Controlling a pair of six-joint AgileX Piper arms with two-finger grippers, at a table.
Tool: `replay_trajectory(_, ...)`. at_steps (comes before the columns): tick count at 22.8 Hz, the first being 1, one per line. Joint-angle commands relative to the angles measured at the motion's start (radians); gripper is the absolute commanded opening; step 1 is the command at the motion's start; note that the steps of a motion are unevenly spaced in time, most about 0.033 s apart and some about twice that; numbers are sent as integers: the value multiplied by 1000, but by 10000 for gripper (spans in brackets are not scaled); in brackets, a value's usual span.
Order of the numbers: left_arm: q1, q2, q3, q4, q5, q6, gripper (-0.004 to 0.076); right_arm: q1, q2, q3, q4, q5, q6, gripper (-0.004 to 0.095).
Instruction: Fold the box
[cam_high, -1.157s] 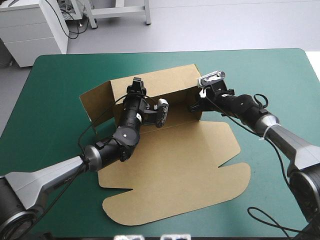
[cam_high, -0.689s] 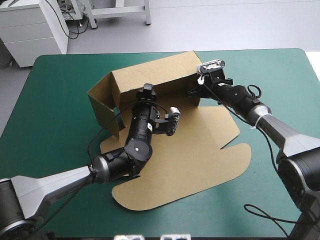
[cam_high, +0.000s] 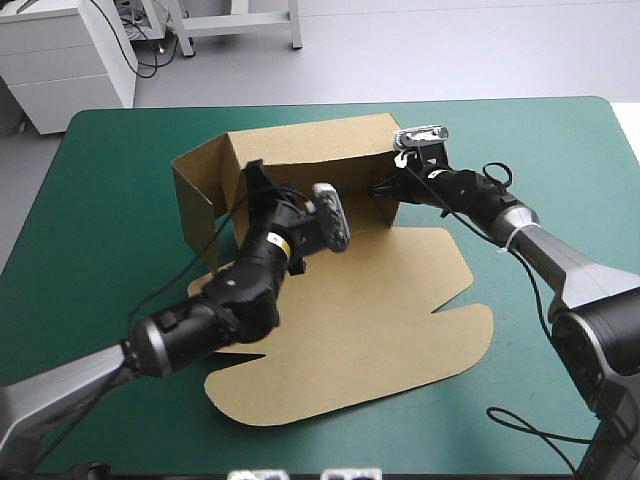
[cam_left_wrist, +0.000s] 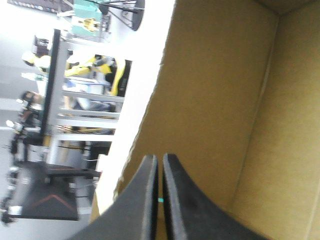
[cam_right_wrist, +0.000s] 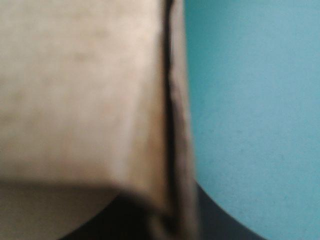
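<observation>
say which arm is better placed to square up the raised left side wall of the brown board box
Left, probably. The left gripper, black fingers shut, sits inside the brown cardboard box at that wall's corner. The right gripper is clamped on the back wall's far end.

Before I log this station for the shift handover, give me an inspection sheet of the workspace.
surface: teal-green cover, smooth.
job's things: brown box, back, left and right walls raised, the rest flat toward the near edge.
clutter: nothing seen.
grippers: left gripper shut, inside the raised left corner, no board seen between its fingers; right gripper shut on the box at the back wall's right end.
cables: a black one on the floor by the white cabinet, besides the robot's own.
surroundings: white drawer cabinet and white metal frame beyond the table.
</observation>
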Motion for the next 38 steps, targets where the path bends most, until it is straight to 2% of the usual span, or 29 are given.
replay_trajectory(1, 117, -111, -101, -254, -70, 124, 12, -5, -55, -28, -84, 44, 141, -11)
replay_trajectory(4, 299, -191, -123, -617, -120, 342, 12, -5, -55, -34, -158, 76, 219, -11)
replay_trajectory(9, 517, -283, -123, -1100, -127, 610, 12, -5, -55, -86, -272, 147, 310, -11)
replay_trajectory(14, 789, -353, -123, -1411, -103, 743, 12, -5, -55, -146, -392, 222, 393, -12)
replay_trajectory(15, 860, -362, -118, -1481, -95, 770, 12, -5, -55, -152, -407, 228, 407, -12)
replay_trajectory(16, 1007, -374, -101, -1667, -58, 881, 12, -5, -55, -161, -444, 235, 441, -12)
replay_trajectory(17, 1082, -376, -85, -1776, -35, 957, 12, -5, -55, -162, -456, 240, 459, -12)
replay_trajectory(18, 1237, -376, -38, -2008, 26, 1116, 12, -5, -53, -165, -477, 249, 477, -12)
replay_trajectory(19, 1298, -376, -14, -2062, 45, 1147, 12, -5, -53, -165, -481, 255, 477, -12)
replay_trajectory(20, 1440, -376, 59, -2241, 54, 1205, 12, -5, -53, -165, -497, 266, 477, -12)
replay_trajectory(22, 1594, -376, 151, -2467, 69, 1308, 12, -5, -53, -165, -496, 273, 477, -12)
replay_trajectory(24, 1662, -356, 189, -2541, 74, 1324, 12, -5, -53, -165, -496, 273, 477, -12)
replay_trajectory(30, 1662, -243, 189, -2596, 103, 1324, 12, -5, -53, -179, -500, 340, 484, -12)
replay_trajectory(34, 1641, -193, 187, -2597, 105, 1329, 12, -5, -56, -323, -570, 534, 554, -12)
replay_trajectory(36, 1619, -175, 187, -2597, 102, 1342, 12, -3, -60, -393, -578, 612, 554, -12)
replay_trajectory(38, 1598, -156, 187, -2595, 80, 1358, 12, -3, -69, -459, -578, 741, 554, -12)
